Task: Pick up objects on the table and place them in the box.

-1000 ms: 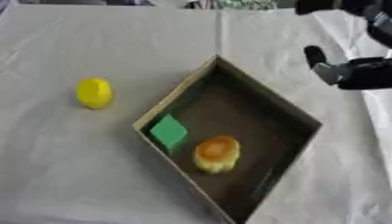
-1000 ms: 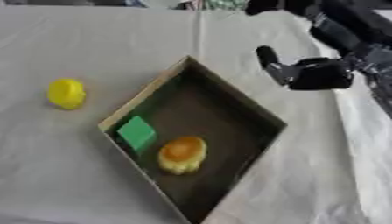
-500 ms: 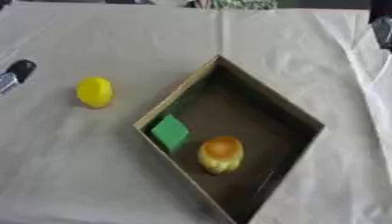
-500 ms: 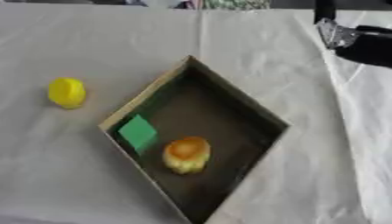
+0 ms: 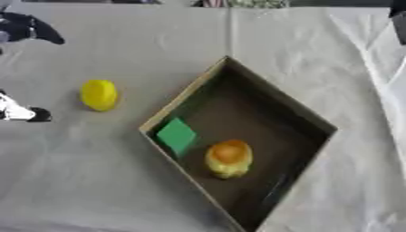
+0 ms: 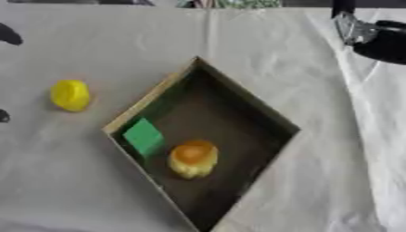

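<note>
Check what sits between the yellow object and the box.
Nothing: only bare tablecloth lies between the yellow object and the box, in both eye views. The left hand shows on the object's other side, at the left edge.

Matt cardboard box on creased white cloth, smooth yellow object

Soft, even light falls on the pale desk, with no glare. Everything looks blurred and smeared. The box is dark inside, its deepest shadow toward five o'clock; the yellow object casts only a faint shadow.
</note>
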### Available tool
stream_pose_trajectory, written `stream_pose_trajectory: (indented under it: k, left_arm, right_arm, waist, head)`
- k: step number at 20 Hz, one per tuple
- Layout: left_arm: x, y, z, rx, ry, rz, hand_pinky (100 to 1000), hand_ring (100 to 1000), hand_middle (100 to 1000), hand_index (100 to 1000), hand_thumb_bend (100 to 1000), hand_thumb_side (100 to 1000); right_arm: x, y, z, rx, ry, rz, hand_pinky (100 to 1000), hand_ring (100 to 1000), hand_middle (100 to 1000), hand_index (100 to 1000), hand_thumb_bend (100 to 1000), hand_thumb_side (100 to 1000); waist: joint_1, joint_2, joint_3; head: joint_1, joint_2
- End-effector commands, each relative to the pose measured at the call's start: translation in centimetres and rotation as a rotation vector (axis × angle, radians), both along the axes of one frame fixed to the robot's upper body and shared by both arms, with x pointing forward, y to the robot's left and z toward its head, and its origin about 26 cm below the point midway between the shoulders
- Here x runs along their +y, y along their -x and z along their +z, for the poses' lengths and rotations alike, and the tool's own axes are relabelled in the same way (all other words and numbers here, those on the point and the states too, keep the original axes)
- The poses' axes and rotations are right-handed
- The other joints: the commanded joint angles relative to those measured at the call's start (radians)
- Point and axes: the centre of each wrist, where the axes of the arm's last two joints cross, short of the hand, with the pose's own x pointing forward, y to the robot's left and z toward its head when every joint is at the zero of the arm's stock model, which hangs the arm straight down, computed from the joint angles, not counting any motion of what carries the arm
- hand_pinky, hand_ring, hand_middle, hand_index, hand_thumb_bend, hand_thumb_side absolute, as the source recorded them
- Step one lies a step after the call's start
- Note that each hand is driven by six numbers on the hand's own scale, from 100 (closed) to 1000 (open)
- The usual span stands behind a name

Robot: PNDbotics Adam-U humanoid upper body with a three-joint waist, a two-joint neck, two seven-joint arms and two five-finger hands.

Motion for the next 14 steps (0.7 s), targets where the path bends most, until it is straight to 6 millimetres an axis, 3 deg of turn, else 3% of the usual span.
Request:
stream_pose_trajectory:
  k: [1,6,10,14]
  left_arm:
    - [1.0,-0.8,0.4,-0.006,-0.042,0.065,888,893,828,901,780,100]
    - [1.9,-3.0,-1.5,0.083,0.003,0.109,890,898,846,916,709,156]
    - [1.7,-4.1,-2.4,0.165,0.017,0.085,889,902,848,917,708,227]
    - [1.2,-5.3,-3.1,0.188,0.006,0.094,866,889,828,912,702,217]
  right_arm:
    - [0.1,0.4,0.7,-0.019,0.008,-0.005,881,831,797,818,100,123]
    - [0.3,0.3,0.4,-0.002,-0.016,-0.001,882,827,793,814,100,148]
    - [0.3,0.3,0.2,0.012,-0.027,-0.006,882,826,792,812,100,172]
    - [0.4,0.3,0.1,0.024,-0.036,-0.003,882,824,791,809,100,192]
  waist:
    - [0.003,-0.016,-0.002]
    - [0.003,-0.014,-0.004]
    - [0.003,-0.010,-0.008]
    - [0.005,-0.008,-0.008]
  head:
    - [0.006,-0.002]
    - [0.009,-0.002]
    - [0.012,-0.004]
    - [0.017,-0.004]
